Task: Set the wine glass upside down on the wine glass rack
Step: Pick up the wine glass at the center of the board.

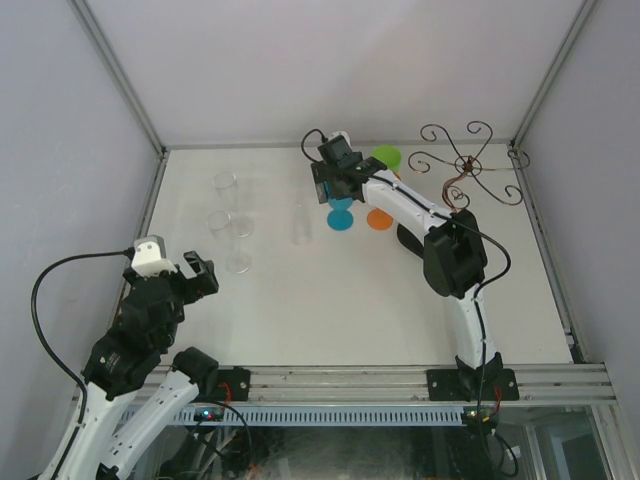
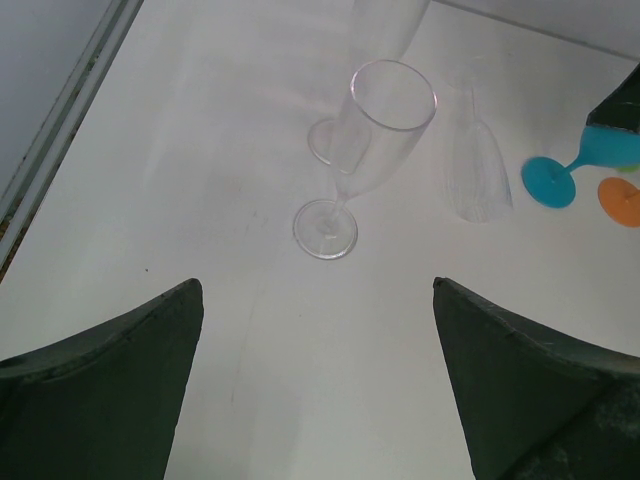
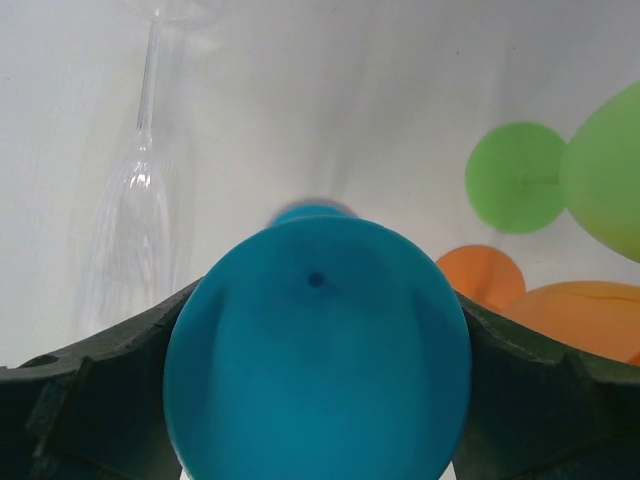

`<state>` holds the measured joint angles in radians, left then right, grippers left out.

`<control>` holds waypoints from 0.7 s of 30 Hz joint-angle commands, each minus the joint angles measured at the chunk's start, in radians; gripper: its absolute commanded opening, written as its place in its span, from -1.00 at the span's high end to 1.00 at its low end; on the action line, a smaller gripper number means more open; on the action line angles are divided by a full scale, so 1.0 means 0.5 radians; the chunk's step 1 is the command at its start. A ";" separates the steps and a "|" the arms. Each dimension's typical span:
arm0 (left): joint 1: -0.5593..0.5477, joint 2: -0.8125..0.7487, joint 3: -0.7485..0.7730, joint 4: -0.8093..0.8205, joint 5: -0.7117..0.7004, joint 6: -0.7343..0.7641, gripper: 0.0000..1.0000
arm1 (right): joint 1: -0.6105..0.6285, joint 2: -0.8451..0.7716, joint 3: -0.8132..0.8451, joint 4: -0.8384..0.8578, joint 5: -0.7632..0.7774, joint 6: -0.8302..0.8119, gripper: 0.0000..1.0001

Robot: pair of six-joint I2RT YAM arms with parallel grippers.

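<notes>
The right gripper [image 1: 333, 192] reaches across the far middle of the desk [image 1: 330, 300] to the blue wine glass [image 3: 318, 360]. In the right wrist view the blue bowl fills the gap between the two dark fingers [image 3: 100, 400] and meets both of them at its sides. Whether they are pressing on it or only flanking it cannot be told. The blue foot sits on the desk just below the gripper in the top view.

The wine glass rack [image 1: 462, 170] stands at the far right corner with its curled brown wire arms spread and nothing hanging on them. The right arm crosses in front of its lower part.

A green glass [image 3: 610, 180] and an orange glass [image 3: 580, 320] lie just beside the blue one, towards the rack.

The left gripper [image 2: 315, 285] hangs over the near left of the desk, its fingers spread wide with nothing between them. Ahead of it a clear flute [image 2: 370, 130] stands upright, and another clear flute [image 2: 478, 170] lies on its side nearer the blue glass.
</notes>
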<state>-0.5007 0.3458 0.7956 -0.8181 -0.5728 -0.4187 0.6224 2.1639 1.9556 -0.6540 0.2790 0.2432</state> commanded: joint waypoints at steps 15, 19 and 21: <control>0.020 -0.156 0.077 0.108 -0.047 -0.066 -0.99 | 0.264 -0.584 -0.112 0.068 0.140 -0.015 -0.37; 0.020 -0.238 0.078 0.107 -0.079 -0.087 -0.99 | 0.371 -0.799 -0.304 0.092 0.231 -0.007 -0.35; 0.020 -0.254 0.117 0.093 -0.045 -0.045 -0.99 | 0.419 -0.906 -0.421 0.134 0.265 -0.001 -0.35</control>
<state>-0.5007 0.2401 0.7956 -0.8066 -0.5873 -0.4385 0.7994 1.8286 1.8107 -0.6338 0.3470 0.2428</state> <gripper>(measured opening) 0.996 0.731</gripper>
